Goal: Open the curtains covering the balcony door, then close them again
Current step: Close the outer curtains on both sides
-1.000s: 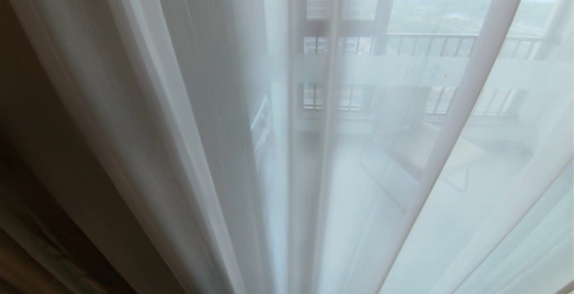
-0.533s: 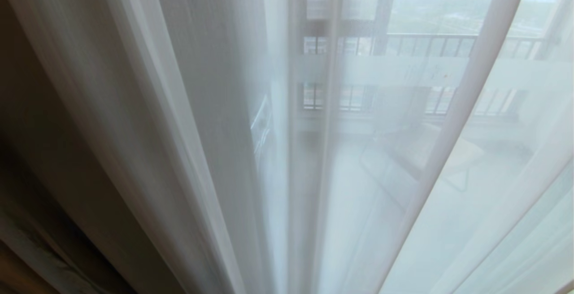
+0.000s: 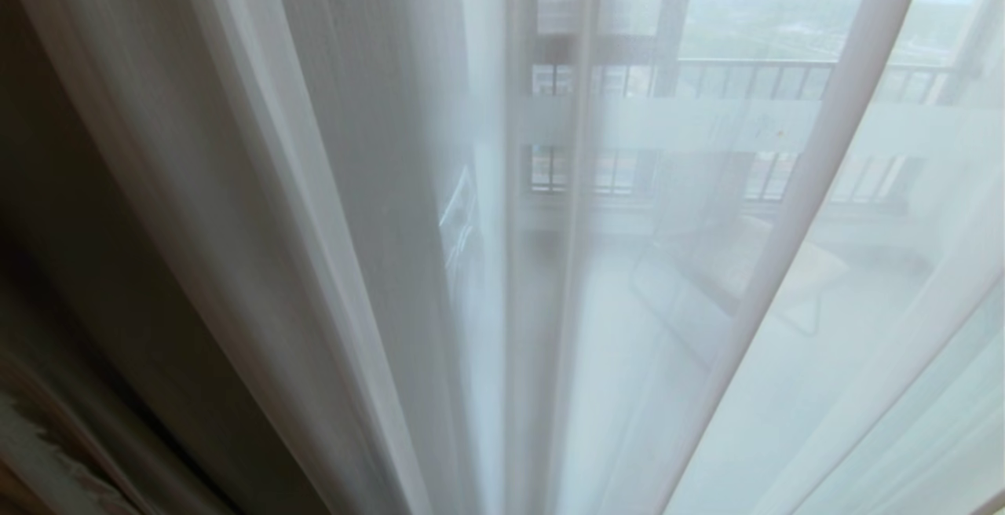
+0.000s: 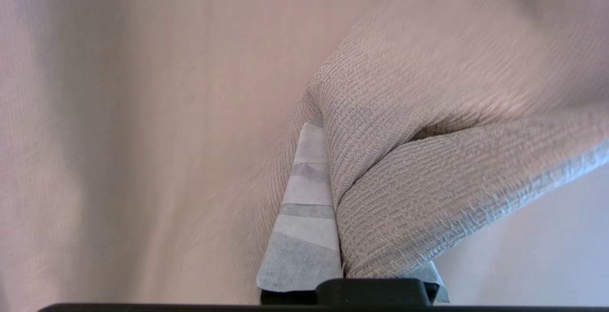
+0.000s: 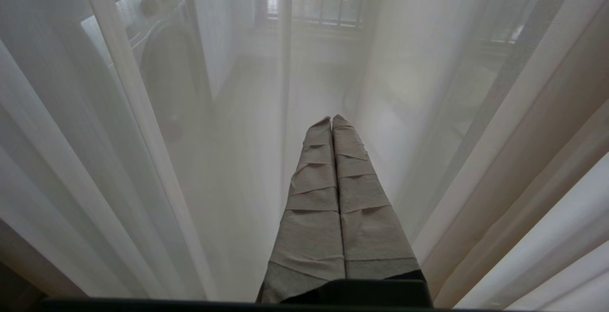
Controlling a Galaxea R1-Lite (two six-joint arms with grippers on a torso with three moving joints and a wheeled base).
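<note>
At the head view's lower left the heavy curtain point(image 3: 47, 452) has shifted since a second ago. The left gripper point(image 4: 328, 126) pinches its woven fold point(image 4: 428, 198). The right gripper point(image 5: 331, 121), fingers together, faces the sheer point(image 5: 142, 160) covering the balcony door point(image 3: 675, 44).

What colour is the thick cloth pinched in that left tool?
Beige-grey, with a fine woven rib texture: the heavy curtain, clearest in the left wrist view.

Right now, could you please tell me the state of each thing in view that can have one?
sheer curtain: drawn across the glass, hanging in folds.
opaque curtain: a fold pinched in the left gripper.
balcony door: behind the sheer; open or shut unclear.
left gripper: shut on the fold.
right gripper: shut, empty.
</note>
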